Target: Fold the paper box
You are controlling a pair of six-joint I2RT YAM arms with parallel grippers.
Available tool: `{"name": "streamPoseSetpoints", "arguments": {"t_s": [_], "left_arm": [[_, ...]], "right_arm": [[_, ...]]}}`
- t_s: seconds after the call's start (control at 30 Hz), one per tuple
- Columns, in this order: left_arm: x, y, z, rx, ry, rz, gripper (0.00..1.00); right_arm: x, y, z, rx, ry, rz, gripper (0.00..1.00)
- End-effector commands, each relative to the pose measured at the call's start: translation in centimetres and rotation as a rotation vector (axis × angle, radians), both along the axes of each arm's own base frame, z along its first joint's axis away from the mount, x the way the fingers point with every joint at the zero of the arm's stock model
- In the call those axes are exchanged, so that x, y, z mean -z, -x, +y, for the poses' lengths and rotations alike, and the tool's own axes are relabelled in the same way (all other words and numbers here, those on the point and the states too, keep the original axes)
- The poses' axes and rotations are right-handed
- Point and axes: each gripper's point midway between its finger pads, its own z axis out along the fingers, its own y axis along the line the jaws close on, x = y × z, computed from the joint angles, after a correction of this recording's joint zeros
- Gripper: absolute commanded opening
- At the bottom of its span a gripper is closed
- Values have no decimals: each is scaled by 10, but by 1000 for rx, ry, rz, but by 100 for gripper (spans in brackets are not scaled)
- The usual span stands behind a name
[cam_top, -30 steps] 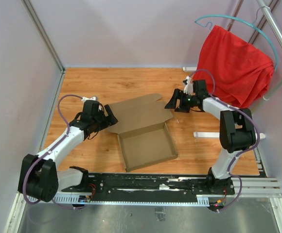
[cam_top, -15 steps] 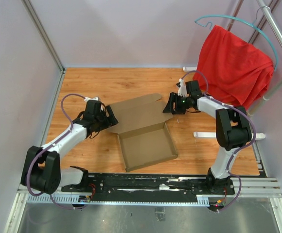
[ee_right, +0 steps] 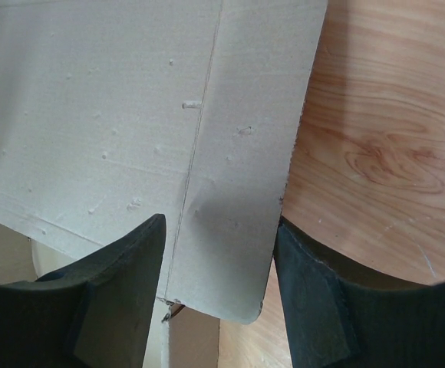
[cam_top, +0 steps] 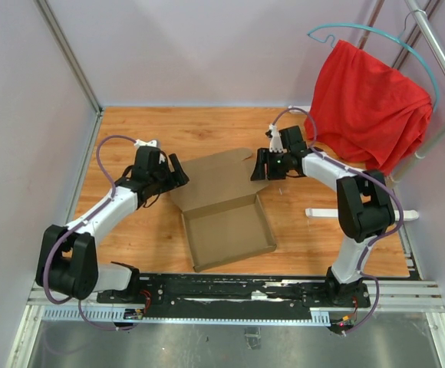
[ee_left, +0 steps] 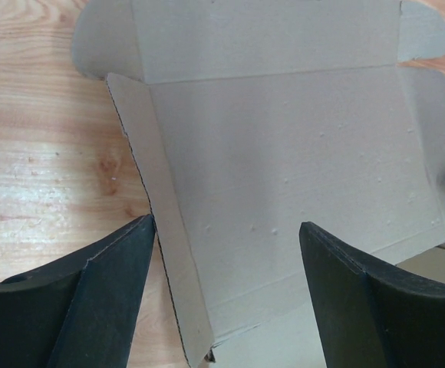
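Note:
The brown paper box point(cam_top: 224, 211) lies on the wooden table point(cam_top: 153, 130), its tray point(cam_top: 226, 234) formed near me and its lid panel point(cam_top: 211, 178) open toward the back. My left gripper point(cam_top: 179, 175) is open at the lid's left edge; in the left wrist view its jaws point(ee_left: 226, 230) straddle the raised left side flap point(ee_left: 161, 230). My right gripper point(cam_top: 259, 169) is open at the lid's right edge; in the right wrist view its jaws point(ee_right: 221, 230) straddle the right side flap point(ee_right: 242, 176).
A red cloth point(cam_top: 368, 107) hangs on a teal hanger from a rack at the back right. A white bar point(cam_top: 322, 212) lies on the table to the right of the box. Grey walls close the left and back sides.
Both grippers have moved inward to the lid's side flaps. The box has shifted slightly left and turned a little.

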Motion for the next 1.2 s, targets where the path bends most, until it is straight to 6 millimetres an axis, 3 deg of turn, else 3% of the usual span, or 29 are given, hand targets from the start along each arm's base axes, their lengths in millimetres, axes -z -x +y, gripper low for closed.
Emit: {"name": "streamPoseSetpoints", "arguments": {"t_s": [0.0, 0.3, 0.7, 0.9, 1.17], "left_arm": [[-6, -12, -7, 34, 18, -27, 81], [-1, -20, -20, 83, 56, -22, 79], [5, -24, -35, 151, 97, -13, 75], [5, -24, -37, 159, 103, -12, 75], [10, -26, -46, 191, 122, 8, 74]], "right_arm": [[-24, -3, 8, -28, 55, -86, 58], [-39, 6, 20, -76, 128, -142, 58], [-49, 21, 58, -171, 150, -199, 58], [-44, 27, 75, -214, 137, -185, 58], [-20, 34, 83, -237, 147, -125, 58]]}}
